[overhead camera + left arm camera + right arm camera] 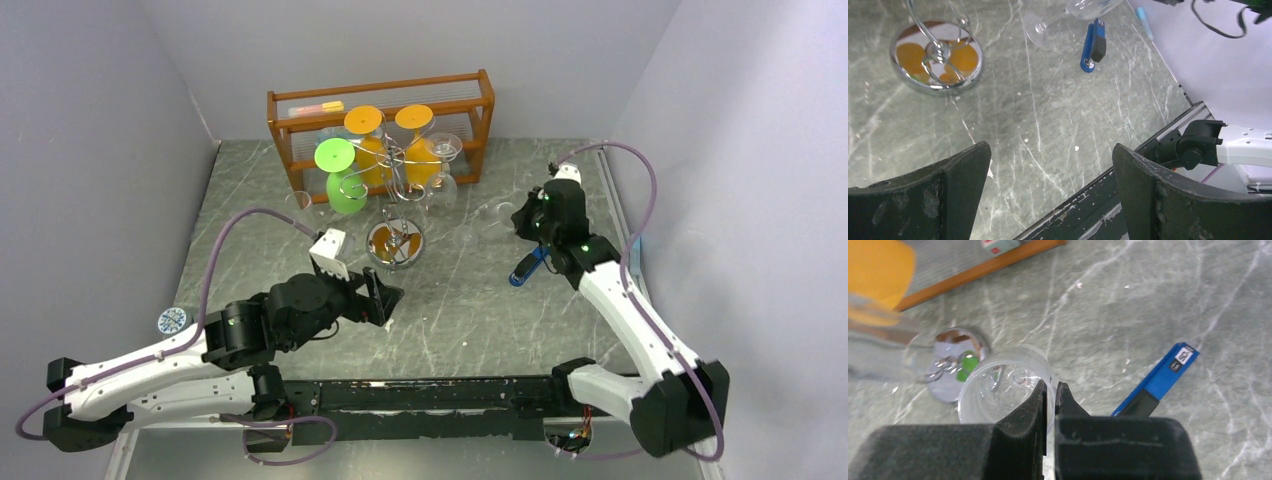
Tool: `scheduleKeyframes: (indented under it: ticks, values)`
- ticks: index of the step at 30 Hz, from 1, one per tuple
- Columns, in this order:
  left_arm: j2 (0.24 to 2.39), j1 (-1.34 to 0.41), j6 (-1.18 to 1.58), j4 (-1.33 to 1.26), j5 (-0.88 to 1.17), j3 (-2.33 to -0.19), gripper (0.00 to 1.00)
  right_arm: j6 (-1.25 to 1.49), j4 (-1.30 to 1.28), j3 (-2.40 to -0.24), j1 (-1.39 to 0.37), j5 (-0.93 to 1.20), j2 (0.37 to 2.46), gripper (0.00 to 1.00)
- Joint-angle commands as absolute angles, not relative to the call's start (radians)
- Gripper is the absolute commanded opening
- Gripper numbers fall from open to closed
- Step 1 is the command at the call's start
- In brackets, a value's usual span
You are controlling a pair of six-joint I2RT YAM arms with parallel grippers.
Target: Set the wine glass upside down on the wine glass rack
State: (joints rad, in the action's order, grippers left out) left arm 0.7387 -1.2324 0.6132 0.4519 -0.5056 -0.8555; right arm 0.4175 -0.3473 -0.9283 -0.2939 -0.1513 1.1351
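Observation:
The clear wine glass [1003, 390] lies tilted on its side between the rack and my right arm. Its bowl opening faces the right wrist camera, and it also shows in the top view [487, 220]. Its round foot [1037, 27] points toward the rack. My right gripper [1050, 387] is shut on the rim of the glass, seen in the top view [522, 218]. The silver wire rack [395, 180] stands on its shiny round base [937, 56] and holds green, orange and clear glasses upside down. My left gripper [1050, 150] is open and empty, well above the table in front of the base [385, 298].
An orange-brown wooden shelf [380, 100] stands behind the rack. A blue and black clip-like tool [528, 267] lies on the table beside my right gripper, also in the wrist views [1093, 45] [1158, 382]. A small round tub stands at the left edge.

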Motion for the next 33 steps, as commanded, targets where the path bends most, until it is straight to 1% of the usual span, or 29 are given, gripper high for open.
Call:
scheduleKeyframes:
  ticks: [1, 5, 8, 10, 11, 13, 15, 17, 20, 25, 27, 29, 33]
  values:
    - [0.724, -1.236, 0.760, 0.364, -0.483, -0.785, 0.95, 0.453, -0.312, -0.862, -0.298, 0.007, 1.007, 0.00]
    - [0.699, -1.236, 0.894, 0.357, -0.536, -0.738, 0.97, 0.514, -0.256, -0.770, -0.300, 0.190, 0.886, 0.00]
    - [0.672, -1.236, 1.146, 0.442, -0.606, -0.720, 0.97, 0.597, -0.126, -0.649, -0.303, 0.341, 0.795, 0.00]
    - [0.656, -1.236, 1.284, 0.465, -0.615, -0.703, 0.97, 0.642, -0.023, -0.560, -0.334, 0.360, 0.737, 0.00]
    - [0.650, -1.236, 1.331, 0.462, -0.614, -0.694, 0.97, 0.647, 0.030, -0.518, -0.361, 0.350, 0.710, 0.00]
    - [0.649, -1.236, 1.426, 0.485, -0.618, -0.686, 0.97, 0.625, 0.100, -0.461, -0.439, 0.264, 0.659, 0.00]
    - [0.659, -1.236, 1.538, 0.558, -0.628, -0.692, 0.97, 0.605, 0.146, -0.417, -0.530, 0.149, 0.621, 0.00]
    - [0.675, -1.236, 1.656, 0.644, -0.634, -0.702, 0.96, 0.597, 0.216, -0.379, -0.602, 0.110, 0.602, 0.00]
    - [0.704, -1.236, 1.794, 0.725, -0.619, -0.711, 0.96, 0.585, 0.289, -0.336, -0.668, 0.053, 0.601, 0.00]
    - [0.718, -1.236, 1.910, 0.776, -0.591, -0.702, 0.94, 0.516, 0.401, -0.322, -0.734, 0.003, 0.615, 0.00]
    - [0.710, -1.236, 1.940, 0.779, -0.597, -0.693, 0.92, 0.481, 0.450, -0.323, -0.771, -0.016, 0.645, 0.00]
    - [0.702, -1.236, 1.968, 0.785, -0.612, -0.685, 0.87, 0.443, 0.502, -0.326, -0.812, -0.044, 0.680, 0.00]
    - [0.685, -1.236, 2.021, 0.812, -0.659, -0.681, 0.69, 0.371, 0.592, -0.332, -0.915, -0.107, 0.746, 0.00]
